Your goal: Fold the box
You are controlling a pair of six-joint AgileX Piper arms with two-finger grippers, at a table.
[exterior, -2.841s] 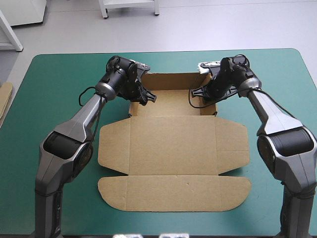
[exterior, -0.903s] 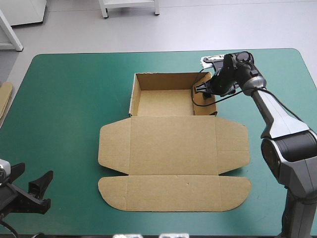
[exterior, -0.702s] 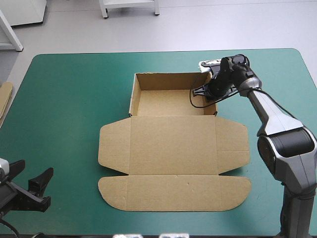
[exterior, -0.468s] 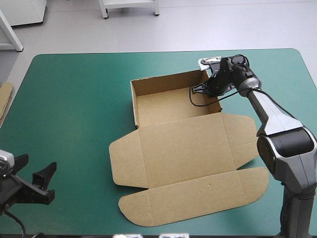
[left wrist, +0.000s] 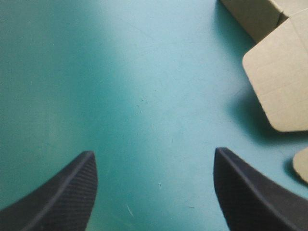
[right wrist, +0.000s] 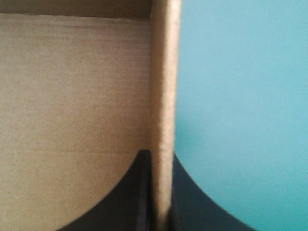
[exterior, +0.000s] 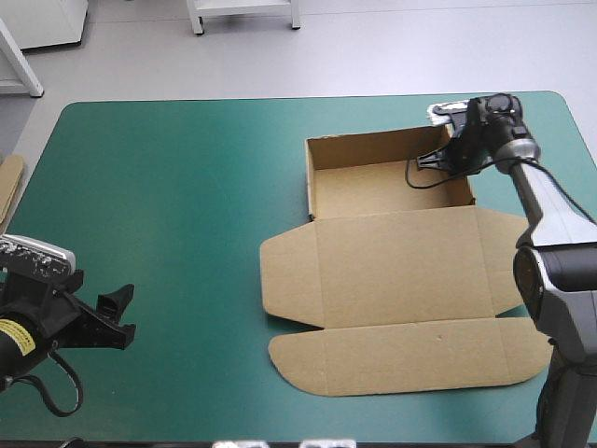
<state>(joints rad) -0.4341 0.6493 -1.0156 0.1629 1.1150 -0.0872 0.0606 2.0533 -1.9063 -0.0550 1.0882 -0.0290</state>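
The brown box (exterior: 387, 177) stands as an open tray right of the table's middle, its lid (exterior: 401, 271) and front flap (exterior: 410, 359) lying flat toward the near edge. My right gripper (exterior: 457, 159) is at the tray's right wall. In the right wrist view that gripper (right wrist: 161, 159) is shut on the box wall (right wrist: 163, 96), one finger inside over the floor (right wrist: 72, 96). My left gripper (exterior: 119, 317) hovers open near the front left corner, far from the box. In its own view the left gripper (left wrist: 154, 153) is over bare cover, with a lid corner (left wrist: 284, 82) off ahead.
An edge of more brown board (exterior: 9, 187) shows at the table's left edge. A wide stretch of teal-green cover (exterior: 187, 205) lies between my left gripper and the box. The lid's right flap reaches close to the table's right edge.
The right gripper has shut on the tray's right wall and dragged the whole box to the right. The left arm, earlier at the tray, now hovers at the front left corner.
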